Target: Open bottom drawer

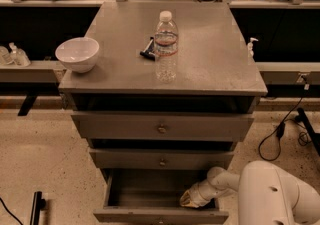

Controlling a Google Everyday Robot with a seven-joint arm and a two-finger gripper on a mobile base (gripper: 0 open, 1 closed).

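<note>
On the surface (pixel 215 64), a bowl (pixel 77 54) sits at the left edge. A bottle (pixel 165 44) stands near the middle, and a small tool (pixel 147 50) lies just beside it on its left. Under the surface are 3 drawers: the top drawer (pixel 125 126), the middle drawer (pixel 130 159) below it, and the bottom drawer (pixel 145 194), which sticks out toward the front. The gripper (pixel 189 199) is inside the bottom drawer, at its right side. The arm (pixel 225 179) reaches in from the right.

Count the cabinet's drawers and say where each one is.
3. The top drawer is under the tabletop, the middle drawer below it, and the bottom drawer is lowest, pulled out. The hand is inside the bottom drawer, near its front. None seem hidden.
</note>
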